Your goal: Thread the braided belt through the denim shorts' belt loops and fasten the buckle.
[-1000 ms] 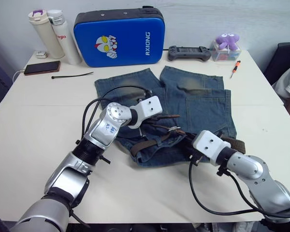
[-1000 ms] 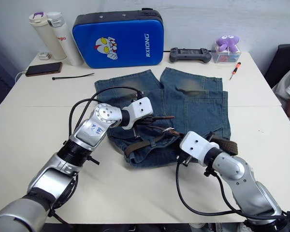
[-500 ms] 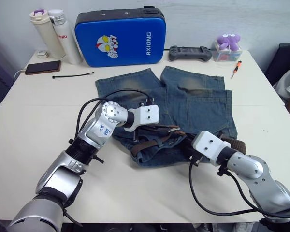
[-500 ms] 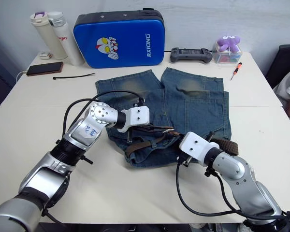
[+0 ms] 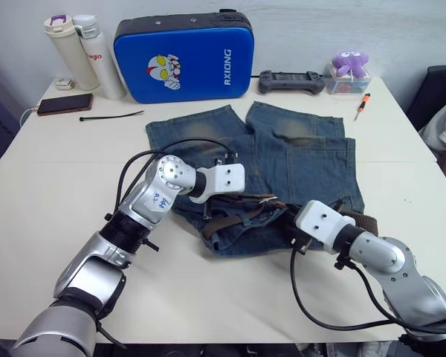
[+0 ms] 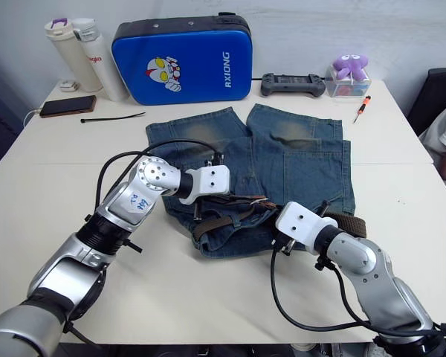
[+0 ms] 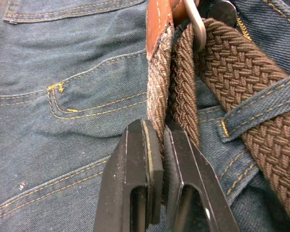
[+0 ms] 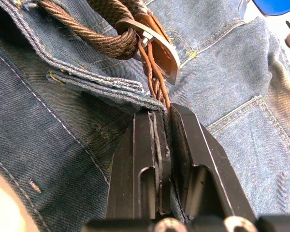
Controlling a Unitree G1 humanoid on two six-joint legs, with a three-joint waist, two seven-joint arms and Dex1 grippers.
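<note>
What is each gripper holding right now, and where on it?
Left gripper on the braided belt's strap near buckle, right gripper on the denim shorts' waistband edge.

The blue case (image 5: pixel 183 58) bears "RXIONG" in white, running vertically. One white bottle (image 5: pixel 98 56) carries partly readable red lettering.

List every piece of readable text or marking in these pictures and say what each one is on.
"RXIONG": white letters running up the front of the blue case, beside a cartoon masked-hero picture.
Red lettering on the white bottle: partly hidden, reads roughly "...gla"; not fully legible.
Blue handwritten marks on the left arm's grey forearm: too small to read.
Nothing legible on the denim shorts, braided belt or buckle.
</note>
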